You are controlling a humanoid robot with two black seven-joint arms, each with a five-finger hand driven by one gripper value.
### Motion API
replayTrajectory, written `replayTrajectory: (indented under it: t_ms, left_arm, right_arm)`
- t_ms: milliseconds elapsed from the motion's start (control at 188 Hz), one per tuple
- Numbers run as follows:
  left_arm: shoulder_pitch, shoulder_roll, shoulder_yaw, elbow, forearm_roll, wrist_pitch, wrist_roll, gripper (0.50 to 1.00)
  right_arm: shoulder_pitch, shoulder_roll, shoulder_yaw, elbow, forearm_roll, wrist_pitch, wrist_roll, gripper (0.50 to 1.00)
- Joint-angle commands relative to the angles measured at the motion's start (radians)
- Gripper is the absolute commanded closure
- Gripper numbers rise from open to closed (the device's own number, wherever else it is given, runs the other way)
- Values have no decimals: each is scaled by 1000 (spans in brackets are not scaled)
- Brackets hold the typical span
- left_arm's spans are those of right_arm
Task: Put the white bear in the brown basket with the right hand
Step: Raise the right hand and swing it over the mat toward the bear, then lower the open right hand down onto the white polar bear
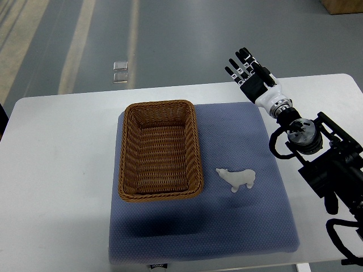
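A small white bear (237,179) lies on the blue mat (244,226), just right of the brown wicker basket (126,153). The basket holds nothing that I can see. My right hand (248,72) is raised over the far right edge of the table, well beyond the bear, with its fingers stretched out and holding nothing. Its arm (317,153) comes in from the right edge. Only a sliver of the left arm is in view, at the left edge.
The white table (57,170) carries the mat, with bare surface to the left of the basket. Two small clear squares (119,71) lie on the grey floor beyond the table's far edge.
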Motion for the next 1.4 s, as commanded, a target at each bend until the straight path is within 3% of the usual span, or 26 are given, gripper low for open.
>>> replayTrajectory:
  t_ms: [0, 399, 516, 622, 862, 910, 963, 968, 989, 1191, 1394]
  left_arm:
    - [0, 0, -2, 0, 0, 2, 0, 500]
    - [0, 0, -3, 0, -2, 3, 0, 500]
    - [0, 0, -5, -2, 0, 2, 0, 500]
    - [-1, 0, -5, -8, 0, 2, 0, 500]
    - [-1, 0, -2, -45, 0, 2, 0, 500]
    - [-1, 0, -2, -51, -1, 2, 0, 500]
    - [-1, 0, -2, -51, -2, 2, 0, 500]
    - [-1, 0, -2, -57, -2, 2, 0, 500]
    - [-1, 0, -2, -62, -2, 2, 0, 500]
    - [-6, 0, 0, -72, 0, 0, 0, 500]
    - [-7, 0, 2, -69, 0, 0, 0, 500]
  right_arm:
    - [1, 0, 0, 0, 0, 0, 0, 572]
    - [46, -29, -109, 8, -129, 4, -11, 574]
    - [84, -103, -158, 34, -221, 18, -20, 574]
    - [149, -183, -246, 89, -302, 29, -69, 574]
    - [474, -437, -660, 229, -567, 165, -149, 574]
    - [558, -469, -764, 232, -578, 207, -165, 574]
    - [558, -469, -764, 232, -578, 207, -166, 574]
    - [668, -501, -890, 236, -578, 255, -188, 574]
    - [715, -515, -944, 241, -578, 273, -196, 574]
    - [1031, -558, -1329, 336, -580, 359, -202, 574]
    - [1101, -592, -1406, 471, -580, 386, -202, 574]
